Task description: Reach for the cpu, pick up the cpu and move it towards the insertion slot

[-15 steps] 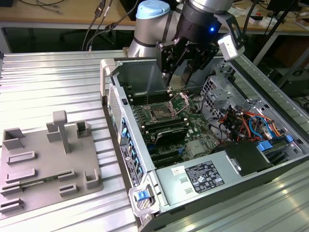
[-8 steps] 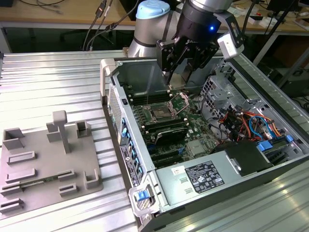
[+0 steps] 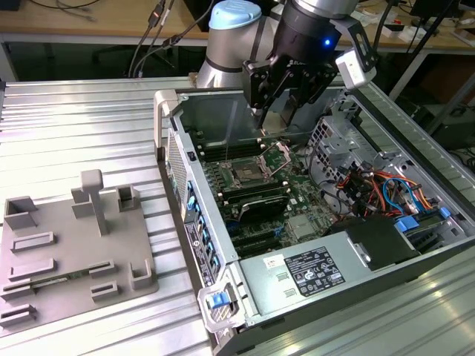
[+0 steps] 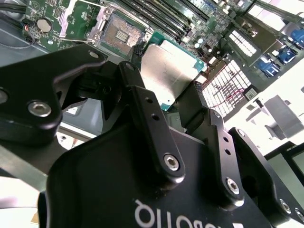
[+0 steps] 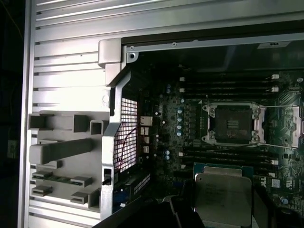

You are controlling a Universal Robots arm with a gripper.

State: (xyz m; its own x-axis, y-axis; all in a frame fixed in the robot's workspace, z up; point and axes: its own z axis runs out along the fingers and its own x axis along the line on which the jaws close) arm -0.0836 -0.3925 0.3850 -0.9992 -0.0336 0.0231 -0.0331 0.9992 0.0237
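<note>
The black two-fingered hand (image 4: pixel 178 107) is pinching the thin, flat square cpu with a silvery metal face (image 4: pixel 167 71), one finger on each opposite edge, so the chip sits between the fingertips. The chip is held in the air inside the open computer case (image 3: pixel 172 141), above the green motherboard (image 3: pixel 308 199). In both wrist views, the square metal-framed insertion slot with a dark centre (image 5: pixel 232 124) lies just beyond the chip's far edge, near but apart from it.
</note>
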